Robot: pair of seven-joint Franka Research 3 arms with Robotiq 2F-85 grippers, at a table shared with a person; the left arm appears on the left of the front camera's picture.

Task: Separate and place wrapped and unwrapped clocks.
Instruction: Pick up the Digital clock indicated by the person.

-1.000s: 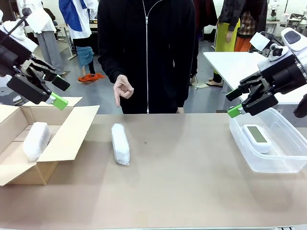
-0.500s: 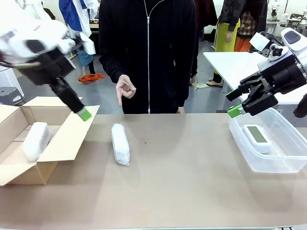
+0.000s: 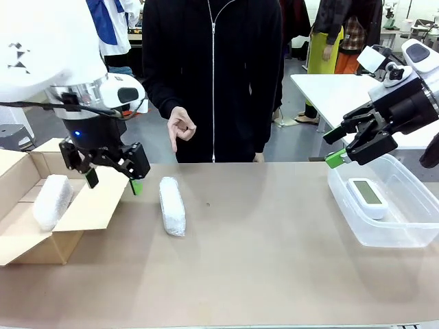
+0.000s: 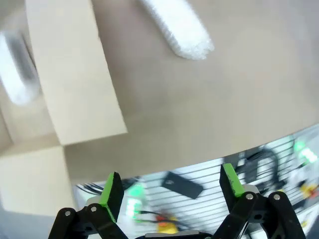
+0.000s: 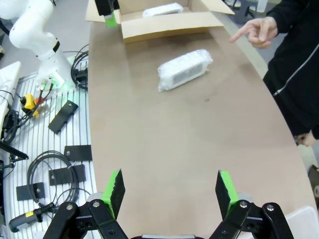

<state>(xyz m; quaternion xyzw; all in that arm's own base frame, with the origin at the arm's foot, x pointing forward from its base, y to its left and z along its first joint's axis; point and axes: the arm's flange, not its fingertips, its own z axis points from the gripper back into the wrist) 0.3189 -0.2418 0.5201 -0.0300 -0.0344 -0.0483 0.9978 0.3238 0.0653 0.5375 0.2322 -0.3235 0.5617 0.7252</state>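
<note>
Plainly, the left gripper [image 3: 114, 181] has its jaws spread wide with nothing between them. It hangs over the opened flap of the cardboard box [image 3: 40, 251], on the flap's side away from the box's hollow. Its green fingertip [image 3: 136, 186] does not touch the flap edge. The right gripper [image 3: 334, 146] is also parted and holds nothing. It is raised at the end of the table [image 3: 274, 274] farthest from the box.

There are three clocks, two wrapped and one bare. One wrapped bundle [image 3: 52, 201] lies inside the box, on its floor. The other bundle [image 3: 172, 205] lies on the table just beside the box's flap and apart from it, with its long side running away from the robot. Both are oblong, whitish and knobbly with bubble wrap. The bare clock [image 3: 366, 195] is white with rounded corners and a grey display. It lies in a single clear plastic tub [image 3: 384, 241], well away from the box and below the right gripper.

One hand of the person [image 3: 180, 128] hangs at the table's far edge, near the box, with a finger pointing downward.

The box is cut off by the picture's left edge and the tub by its right edge. In the left wrist view the boxed bundle [image 4: 17, 69] is blurred, and the top edge cuts off part of the table bundle [image 4: 179, 25]. No figures can be read on the display, and what is inside the wraps cannot be made out clearly.
</note>
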